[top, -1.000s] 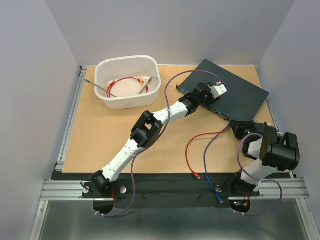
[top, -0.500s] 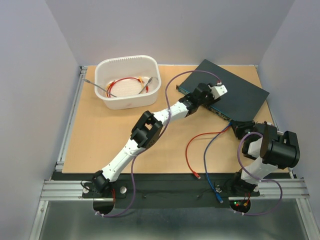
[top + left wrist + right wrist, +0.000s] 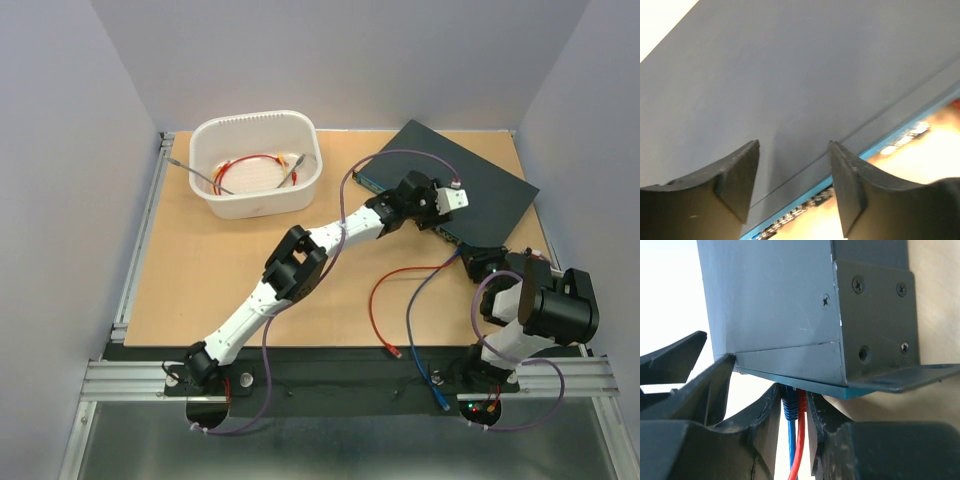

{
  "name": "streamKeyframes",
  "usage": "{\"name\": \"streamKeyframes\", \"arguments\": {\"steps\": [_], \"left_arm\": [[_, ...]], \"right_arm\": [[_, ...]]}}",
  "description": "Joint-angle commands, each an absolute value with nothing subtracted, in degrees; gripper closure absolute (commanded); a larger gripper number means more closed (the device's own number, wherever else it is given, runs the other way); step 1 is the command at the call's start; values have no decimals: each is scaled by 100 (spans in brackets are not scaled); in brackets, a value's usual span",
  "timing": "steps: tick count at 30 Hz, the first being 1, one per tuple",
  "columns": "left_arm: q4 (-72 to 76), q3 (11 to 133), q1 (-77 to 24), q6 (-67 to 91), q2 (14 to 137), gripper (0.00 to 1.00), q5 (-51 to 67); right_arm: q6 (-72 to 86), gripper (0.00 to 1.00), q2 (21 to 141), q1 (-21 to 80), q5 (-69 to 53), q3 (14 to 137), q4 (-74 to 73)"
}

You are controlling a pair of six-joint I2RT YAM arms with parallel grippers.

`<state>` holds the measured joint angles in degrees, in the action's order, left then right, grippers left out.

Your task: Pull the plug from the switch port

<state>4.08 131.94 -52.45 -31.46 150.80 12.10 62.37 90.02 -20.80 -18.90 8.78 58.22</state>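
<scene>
Sliding left fingers [image 3: 735, 175], spread wide, further right across the switch [image 3: 490, 185] at the surface's [image 3: 220, 270] far right, while pinching right fingers [image 3: 765, 430] around its blue and red plugs [image 3: 794, 407].

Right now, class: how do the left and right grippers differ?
The left gripper is open, empty, over the flat top of the switch. The right gripper is at its port edge, fingers close around the blue plug and red plug; grip unclear. Both point at the switch.
</scene>
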Motion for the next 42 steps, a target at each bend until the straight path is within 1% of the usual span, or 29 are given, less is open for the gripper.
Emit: {"name": "streamKeyframes", "arguments": {"steps": [1, 2, 8, 12, 13, 15, 18, 23, 27, 31, 36, 39, 41, 42], "left_arm": [[-579, 13439, -5352, -3708, 14520, 28, 2030], [-606, 13395, -5379, -3909, 14502, 24, 2004], [-879, 12974, -5405, -4516, 14476, 22, 2083], [-423, 12858, -5493, -4518, 14519, 21, 1451], [-187, 12893, -5502, -4491, 14598, 19, 1267], [-36, 13112, -5502, -4448, 14739, 18, 1056], [211, 13245, -5493, -4263, 14828, 18, 809], [-245, 13227, -5493, -4088, 14599, 20, 1169], [-1034, 13324, -5484, -3561, 14117, 21, 1581], [-1843, 13351, -5484, -3270, 13721, 21, 2686], [-2240, 13368, -5379, -2682, 13430, 17, 3383], [-2381, 13474, -5309, -2750, 13237, 14, 3840], [-2373, 13360, -5335, -2777, 13166, 8, 4139], [-2356, 13220, -5378, -2760, 13166, 7, 4148]], "right_arm": [[6117, 99, 8851, -1995, -2293, 721, 5634], [6161, 99, 8824, -1995, -2346, 695, 5634], [6039, 100, 8596, -1995, -2557, 712, 5284], [5933, 100, 8341, -1960, -2593, 677, 4844], [5924, 100, 8271, -1951, -2584, 651, 4782], [5889, 100, 8034, -1942, -2532, 571, 4623], [5758, 100, 7692, -1942, -2435, 702, 4247], [5432, 100, 7076, -1942, -2216, 1037, 3316], [5352, 99, 6777, -1942, -2232, 1108, 3085], [5361, 100, 6698, -1942, -2259, 1134, 3085], [5248, 100, 6206, -1942, -2312, 1344, 2910], [5203, 99, 5811, -1942, -2250, 1660, 2559], [5264, 100, 5687, -1942, -2267, 1740, 2514], [5352, 100, 5600, -1942, -2328, 1766, 2514]]}}
